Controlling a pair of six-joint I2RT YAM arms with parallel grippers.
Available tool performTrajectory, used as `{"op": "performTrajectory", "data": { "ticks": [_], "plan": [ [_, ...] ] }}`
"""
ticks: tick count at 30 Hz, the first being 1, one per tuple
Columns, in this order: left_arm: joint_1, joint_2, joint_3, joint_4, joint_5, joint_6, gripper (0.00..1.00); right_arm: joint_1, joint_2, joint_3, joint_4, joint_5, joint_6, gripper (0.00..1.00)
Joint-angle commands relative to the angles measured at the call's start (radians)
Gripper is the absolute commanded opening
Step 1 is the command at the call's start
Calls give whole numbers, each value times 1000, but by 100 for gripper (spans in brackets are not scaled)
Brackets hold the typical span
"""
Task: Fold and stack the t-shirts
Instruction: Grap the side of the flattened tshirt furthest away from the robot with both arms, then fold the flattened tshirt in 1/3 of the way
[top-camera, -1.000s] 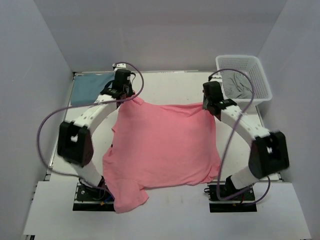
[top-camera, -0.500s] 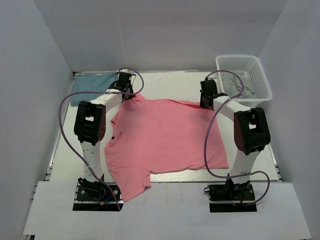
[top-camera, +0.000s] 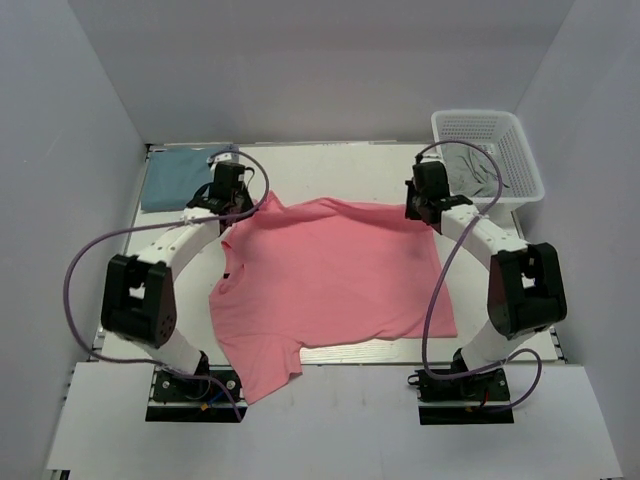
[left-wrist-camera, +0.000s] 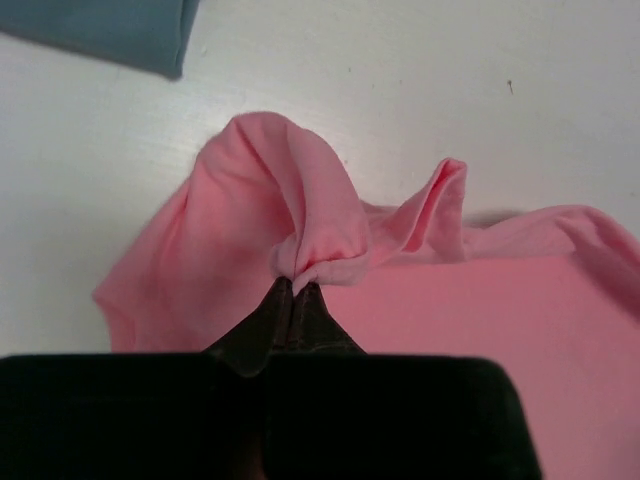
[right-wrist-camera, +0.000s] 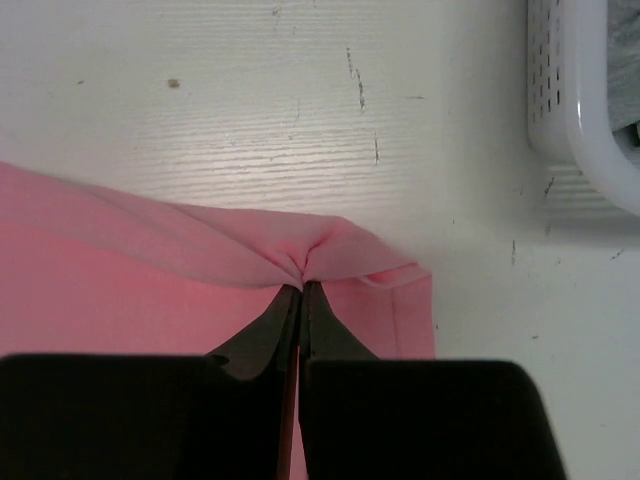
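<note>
Both pincers are closed on cloth. The left pincer is pinched tight on a bunched fold of the salmon pink t-shirt at its far left corner, and in the left wrist view the fabric puckers into a hump just above the tips. The right pincer is clamped on the same shirt's far right corner, where the cloth gathers into small creases at the tips and a hemmed edge runs down on the right. The pink shirt lies spread, mostly flat, across the middle of the white worktop between the two arms, with one sleeve reaching toward the near edge by the left arm's base. The dusty teal-blue t-shirt lies flat, seemingly folded, at the far left corner of the worktop, near the left pincer and apart from the pink shirt. A white mesh basket stands at the far right corner with grey cloth inside it, beside the right pincer.
</note>
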Motion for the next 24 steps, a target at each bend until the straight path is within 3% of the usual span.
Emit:
{"op": "performTrajectory", "data": {
  "ticks": [1,16,24],
  "plan": [
    [-13,-144,-120,-54,22,-109,0,-1,-72,-61,-4,-27,-5,0],
    [-61,-543,-392,-258,158,-308,0,7,-315,-253,-57,-21,33,0],
    [-81,-599,-524,-322,204,-337,0,6,-371,-358,-84,-11,55,0]
  ]
}}
